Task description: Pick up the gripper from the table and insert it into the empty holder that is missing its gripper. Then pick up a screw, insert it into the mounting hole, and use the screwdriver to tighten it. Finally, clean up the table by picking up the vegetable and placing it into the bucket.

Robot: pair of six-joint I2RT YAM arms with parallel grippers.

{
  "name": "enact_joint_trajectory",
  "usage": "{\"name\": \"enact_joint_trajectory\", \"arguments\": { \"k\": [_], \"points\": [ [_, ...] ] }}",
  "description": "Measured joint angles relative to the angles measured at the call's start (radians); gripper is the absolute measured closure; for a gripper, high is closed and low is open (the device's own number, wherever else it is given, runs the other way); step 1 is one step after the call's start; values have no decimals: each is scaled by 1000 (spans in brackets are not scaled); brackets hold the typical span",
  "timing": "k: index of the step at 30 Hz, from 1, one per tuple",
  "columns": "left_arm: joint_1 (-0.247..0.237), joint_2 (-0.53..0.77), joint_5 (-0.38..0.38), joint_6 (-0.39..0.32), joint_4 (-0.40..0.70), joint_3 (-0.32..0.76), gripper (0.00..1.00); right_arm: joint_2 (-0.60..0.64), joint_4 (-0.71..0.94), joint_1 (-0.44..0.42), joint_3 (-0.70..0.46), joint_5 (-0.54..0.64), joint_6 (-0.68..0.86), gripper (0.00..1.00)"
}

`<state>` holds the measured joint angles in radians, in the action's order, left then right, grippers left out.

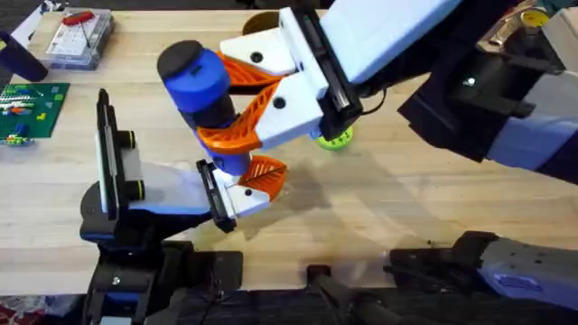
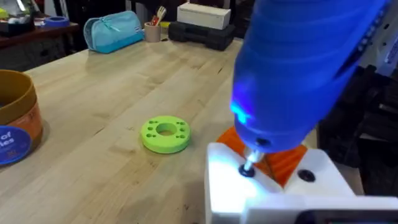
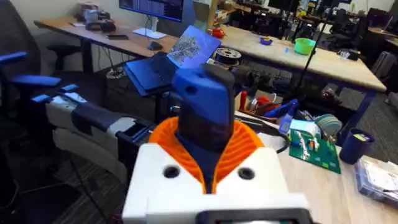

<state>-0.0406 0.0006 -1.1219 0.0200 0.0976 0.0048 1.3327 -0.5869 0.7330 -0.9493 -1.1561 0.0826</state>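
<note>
Blue screwdriver (image 1: 200, 86) was pinched upright in the right gripper (image 1: 237, 113), above the holder (image 1: 217, 194).
Left wrist view showed its bit tip lit; bucket (image 2: 15, 118) sat on the tabletop (image 2: 118, 81). Left gripper state: cannot tell.

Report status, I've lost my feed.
Right end effector shut on electric screwdriver. Bit down at hole in white finger, by holder. Lime disc beside, not blocking.

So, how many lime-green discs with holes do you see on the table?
1. The lime-green disc lies flat on the table, apart from the bucket. In the overhead view the arms partly cover it, and others could be hidden under them.
</note>
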Motion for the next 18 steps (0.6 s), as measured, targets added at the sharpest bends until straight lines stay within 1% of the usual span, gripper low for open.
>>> {"name": "enact_joint_trajectory", "arguments": {
  "k": [15, 18],
  "points": [
    [0, 0, 0, 0, 2, 0, 986, 0, 9, 0, 0, 8, 0, 960],
    [0, 0, 0, 0, 0, 0, 986, 0, -38, 1, 2, 10, -14, 960]
  ]
}}
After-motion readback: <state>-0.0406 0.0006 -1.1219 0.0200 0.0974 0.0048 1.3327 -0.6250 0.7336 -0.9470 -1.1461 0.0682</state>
